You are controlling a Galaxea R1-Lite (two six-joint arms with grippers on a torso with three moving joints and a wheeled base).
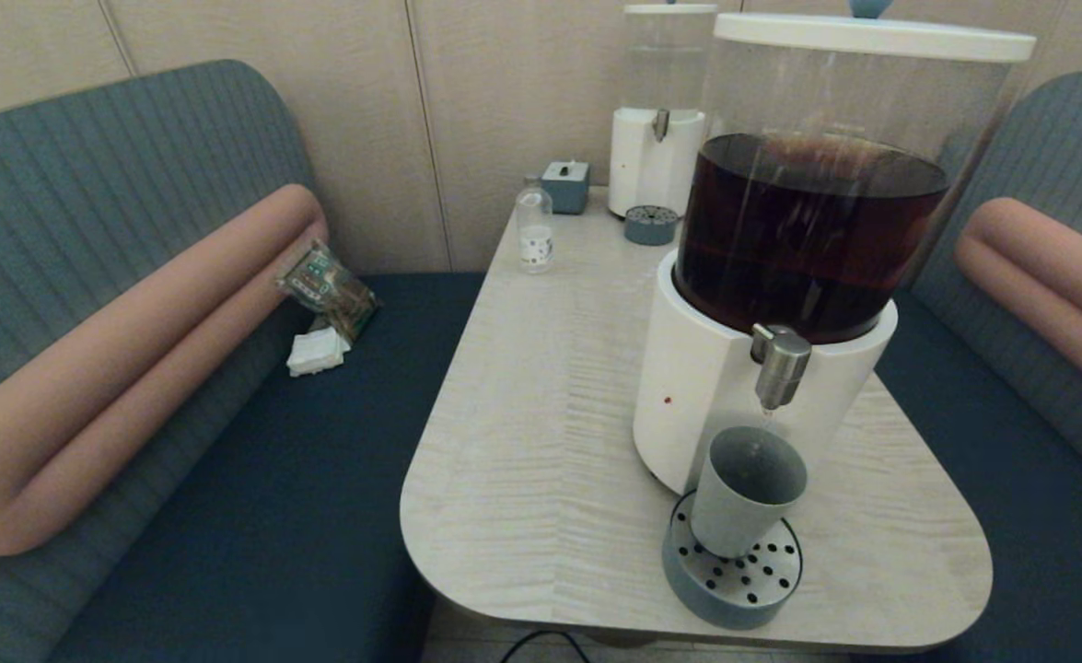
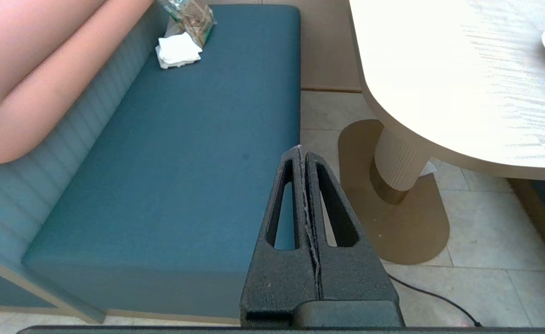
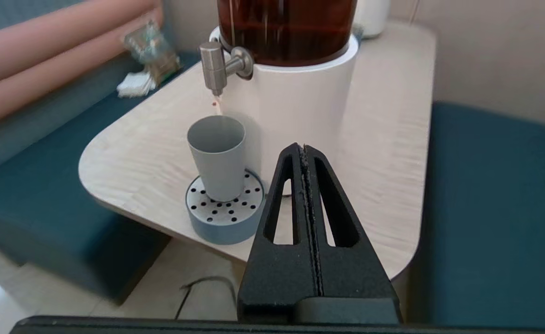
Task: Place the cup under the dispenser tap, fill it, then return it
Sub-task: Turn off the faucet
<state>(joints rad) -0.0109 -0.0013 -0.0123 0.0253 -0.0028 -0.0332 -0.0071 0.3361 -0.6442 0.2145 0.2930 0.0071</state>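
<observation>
The grey-blue cup (image 1: 745, 493) (image 3: 217, 157) stands upright on a round perforated drip tray (image 1: 732, 575) (image 3: 225, 214), right below the brushed-steel dispenser tap (image 1: 780, 365) (image 3: 215, 67) of the large dispenser with dark brown liquid (image 1: 803, 230). A thin drip hangs from the tap above the cup. Nothing touches the cup. My right gripper (image 3: 304, 147) is shut and empty, held off the table's near edge, short of the cup. My left gripper (image 2: 301, 149) is shut and empty, low beside the table over the bench seat's edge. Neither arm shows in the head view.
A small clear bottle (image 1: 534, 226), a small grey box (image 1: 566, 186), a second white dispenser (image 1: 658, 120) and its drip tray (image 1: 650, 224) stand at the table's far end. A wrapper and napkins (image 1: 324, 308) lie on the left bench. A cable (image 2: 432, 294) runs on the floor.
</observation>
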